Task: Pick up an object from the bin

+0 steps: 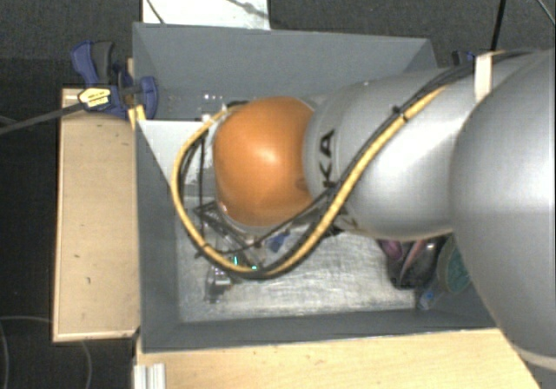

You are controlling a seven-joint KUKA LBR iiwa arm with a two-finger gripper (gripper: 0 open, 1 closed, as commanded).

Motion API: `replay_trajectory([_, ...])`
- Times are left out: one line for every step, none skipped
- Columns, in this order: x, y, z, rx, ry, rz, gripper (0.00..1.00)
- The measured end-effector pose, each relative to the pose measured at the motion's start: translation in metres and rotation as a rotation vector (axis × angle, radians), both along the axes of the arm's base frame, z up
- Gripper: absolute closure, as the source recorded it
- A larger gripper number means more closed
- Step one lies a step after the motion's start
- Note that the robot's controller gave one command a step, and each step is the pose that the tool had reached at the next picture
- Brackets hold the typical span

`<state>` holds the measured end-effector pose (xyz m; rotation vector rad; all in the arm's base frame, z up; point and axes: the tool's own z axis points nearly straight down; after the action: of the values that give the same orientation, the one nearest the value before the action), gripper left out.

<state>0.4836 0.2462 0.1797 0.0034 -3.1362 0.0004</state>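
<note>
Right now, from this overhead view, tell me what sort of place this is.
Most likely a robotics lab's bin-picking cell: a silver KUKA arm with an orange cover and a yellow cable reaches into a grey metal bin holding small loose things.

Grey bin [161,240], orange wrist cover [261,157]

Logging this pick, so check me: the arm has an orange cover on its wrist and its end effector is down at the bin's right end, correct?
Not quite. The camera view shows the end effector down at the left end of the bin, not the right. The orange cover on the wrist is as you said. Some dark things lie at the right end.
</note>
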Motion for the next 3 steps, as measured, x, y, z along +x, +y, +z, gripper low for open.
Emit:
replay_trajectory([0.078, -0.043, -0.073, -0.001, -0.009, 0.004, 0.0])
replay_trajectory([0.078, -0.106, -0.027, 0.0, -0.013, 0.213, 0.0])
replay_trajectory([0.064, -0.141, -0.11, 0.004, -0.012, 0.249, 0.0])
